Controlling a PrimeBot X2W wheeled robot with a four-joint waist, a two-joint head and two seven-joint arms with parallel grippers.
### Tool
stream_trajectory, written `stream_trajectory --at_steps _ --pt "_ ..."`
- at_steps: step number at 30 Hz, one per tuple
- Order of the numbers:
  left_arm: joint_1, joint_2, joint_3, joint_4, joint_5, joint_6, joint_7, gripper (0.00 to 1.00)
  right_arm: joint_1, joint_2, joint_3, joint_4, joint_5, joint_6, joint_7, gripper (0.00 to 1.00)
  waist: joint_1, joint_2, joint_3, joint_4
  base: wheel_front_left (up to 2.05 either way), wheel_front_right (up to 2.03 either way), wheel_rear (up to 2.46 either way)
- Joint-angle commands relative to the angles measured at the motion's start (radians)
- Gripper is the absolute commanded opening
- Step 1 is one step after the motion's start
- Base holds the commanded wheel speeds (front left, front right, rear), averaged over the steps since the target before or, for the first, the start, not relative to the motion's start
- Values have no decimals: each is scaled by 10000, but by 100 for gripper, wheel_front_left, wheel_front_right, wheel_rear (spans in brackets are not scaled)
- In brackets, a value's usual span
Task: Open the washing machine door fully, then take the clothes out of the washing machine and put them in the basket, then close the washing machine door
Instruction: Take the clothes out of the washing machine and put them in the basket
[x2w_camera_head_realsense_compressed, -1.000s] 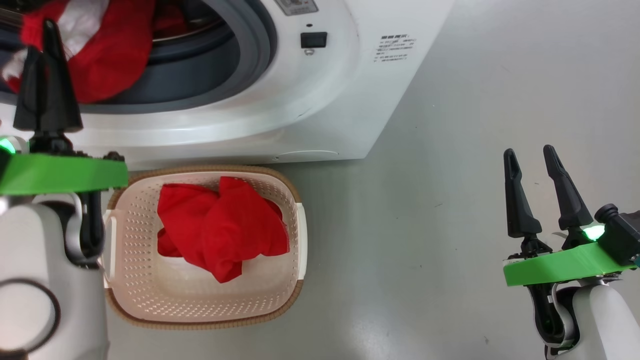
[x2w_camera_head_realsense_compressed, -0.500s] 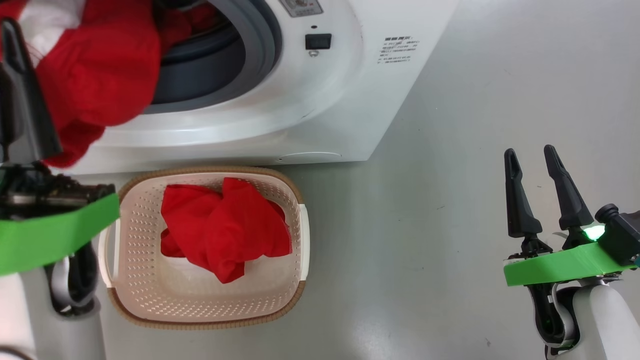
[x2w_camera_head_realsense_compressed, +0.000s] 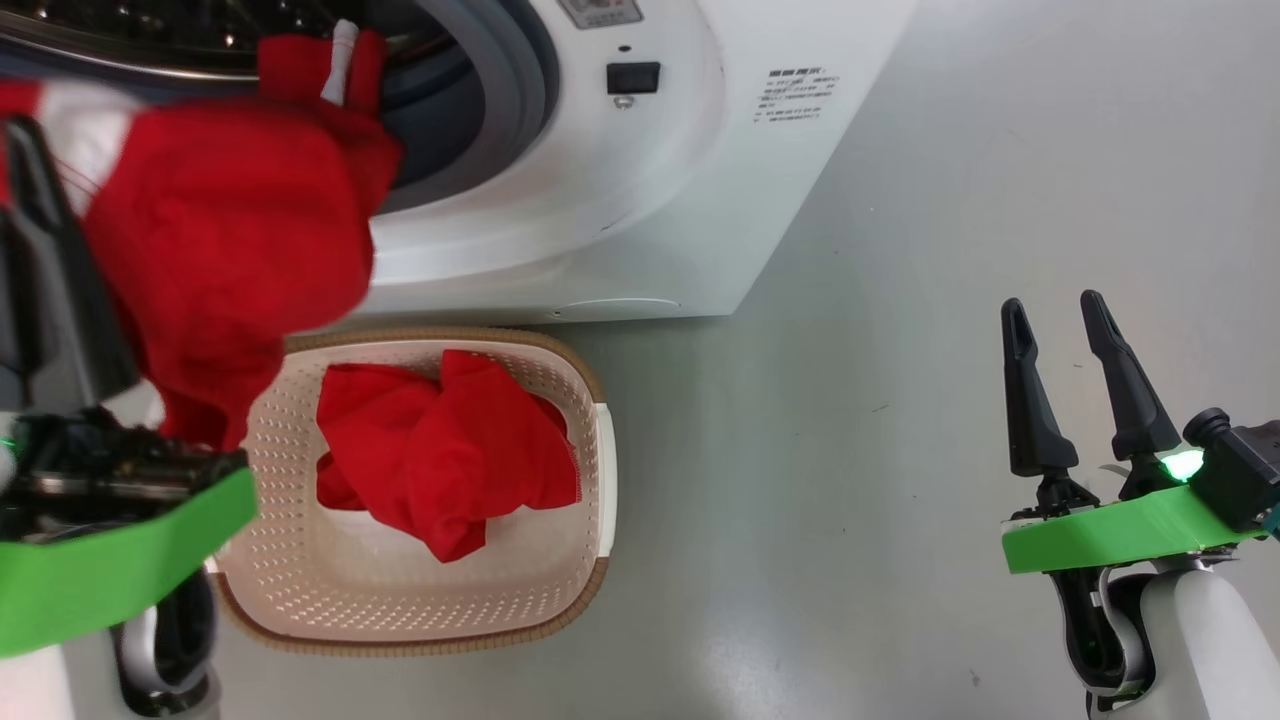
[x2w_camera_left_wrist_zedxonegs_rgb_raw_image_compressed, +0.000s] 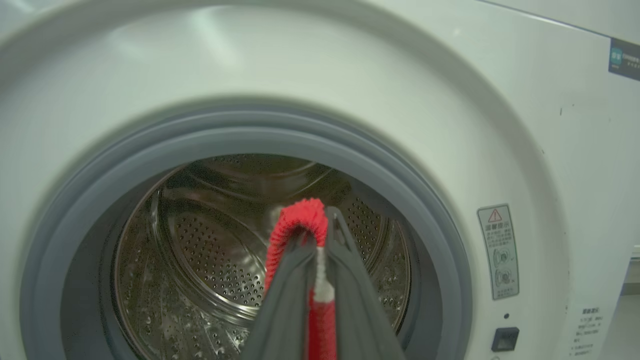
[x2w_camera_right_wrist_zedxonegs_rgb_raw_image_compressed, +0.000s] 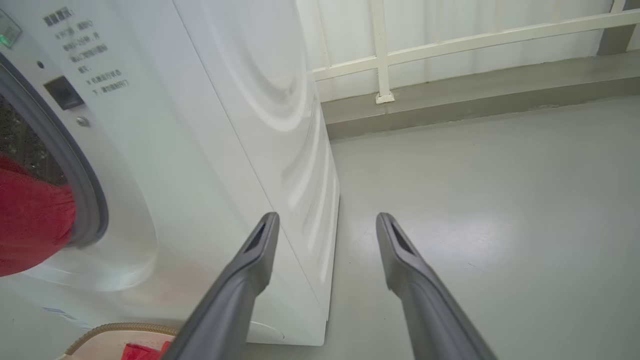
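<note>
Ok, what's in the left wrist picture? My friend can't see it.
The left gripper pinches a bright red soft fabric garment with a white strip. Behind it, the big white washing machine stands open: a grey rubber ring around a shiny perforated steel drum.

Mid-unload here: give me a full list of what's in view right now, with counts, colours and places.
washing machine: one, white, ahead of the robot, mouth open
gasket: one, grey, ringing the mouth
drum: one, perforated steel, inside the mouth
basket: one, cream with brown rim, on the floor before the machine
bundled clothes: one heap, red, lying in the basket
held garment: one, red with white trim, hanging over the basket's left edge
floor: grey, glossy
railing: one, cream-white, beyond the machine
left end effector: one, dark fingers, shut on the held garment
right end effector: one, dark fingers, open and empty, over the floor at right
</note>
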Motion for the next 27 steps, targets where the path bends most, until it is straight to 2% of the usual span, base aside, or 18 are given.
stream_trajectory --at_steps 1,13,27 --pt "255 262 250 -150 -84 84 -34 0 108 12 235 -228 -64 65 -63 100 0 0 27 -9 0 0 0" --pt "569 261 1 3120 -223 116 -34 0 -141 13 279 -329 31 65 -63 100 0 0 589 -188 0 0 0" --pt "-739 260 -367 7324 522 -78 -34 0 -495 13 275 -488 95 65 -63 100 0 0 1557 -365 0 0 0"
